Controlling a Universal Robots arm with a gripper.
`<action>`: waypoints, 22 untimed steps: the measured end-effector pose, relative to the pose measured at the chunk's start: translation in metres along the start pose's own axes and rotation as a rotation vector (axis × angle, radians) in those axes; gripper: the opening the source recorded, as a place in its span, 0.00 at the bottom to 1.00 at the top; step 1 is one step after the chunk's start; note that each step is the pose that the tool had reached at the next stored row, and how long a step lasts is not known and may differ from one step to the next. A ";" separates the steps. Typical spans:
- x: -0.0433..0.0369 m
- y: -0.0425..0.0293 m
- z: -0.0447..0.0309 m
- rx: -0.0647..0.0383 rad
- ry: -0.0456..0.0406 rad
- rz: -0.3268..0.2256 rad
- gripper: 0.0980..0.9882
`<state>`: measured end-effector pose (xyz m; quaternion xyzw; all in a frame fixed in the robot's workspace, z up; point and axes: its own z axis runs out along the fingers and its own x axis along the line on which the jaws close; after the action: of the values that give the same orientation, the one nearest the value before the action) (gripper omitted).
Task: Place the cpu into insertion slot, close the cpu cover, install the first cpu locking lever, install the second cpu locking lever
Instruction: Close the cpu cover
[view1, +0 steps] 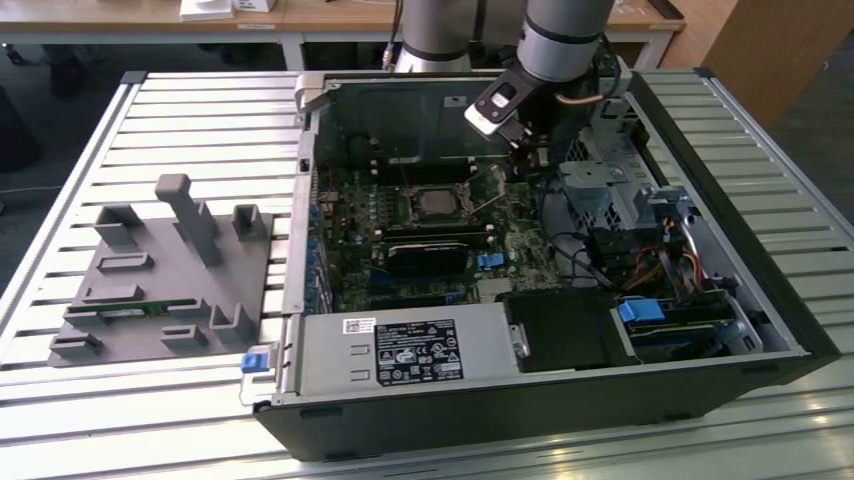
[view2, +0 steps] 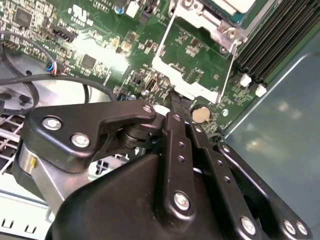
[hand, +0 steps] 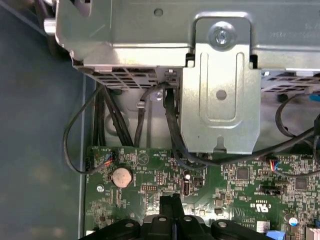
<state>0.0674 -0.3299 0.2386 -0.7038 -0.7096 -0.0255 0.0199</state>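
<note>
1. Silvery-grey cpu (view1: 438, 203) lies flat in its socket (view2: 216, 26) near the middle of the motherboard (view1: 354, 200), metal top up. It is square, so no long axis; its edges run parallel to the board's edges.
2. Cover (view2: 187, 82) is swung open off the chip, on the side of the socket nearest the gripper. Green board shows through its square window.
3. One wire lever (view2: 229, 65) stands up on the side of the socket away from the open cover; it is not latched over the chip.
4. Gripper (view2: 172, 102) points down at the board, tips right at the cover's free edge. Fingers (hand: 166, 202) are pressed together; I cannot tell whether they pinch anything thin.
5. Arm (view1: 567, 40) comes down into the open case (view1: 747, 290) from its far side in the exterior view, wrist tilted. The gripper (view1: 531, 152) is just off the socket toward the exterior view's right.
6. Coin battery (hand: 121, 176) sits near the fingertips; black memory slots (view2: 280, 40) flank the socket; a bare-metal drive cage (hand: 220, 85) stands beyond the board's edge.
7. Case rests on a slatted table (view1: 80, 120); a grey fixture (view1: 160, 280) lies on the exterior view's left.
</note>
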 end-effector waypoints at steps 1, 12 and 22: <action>0.0000 -0.0013 0.0000 0.000 -0.0001 0.000 0.01; 0.0000 -0.0064 0.0002 0.000 0.0001 0.000 0.01; 0.0000 -0.0109 0.0003 0.000 0.0000 0.000 0.01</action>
<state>0.0565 -0.3300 0.2383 -0.7039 -0.7096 -0.0255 0.0199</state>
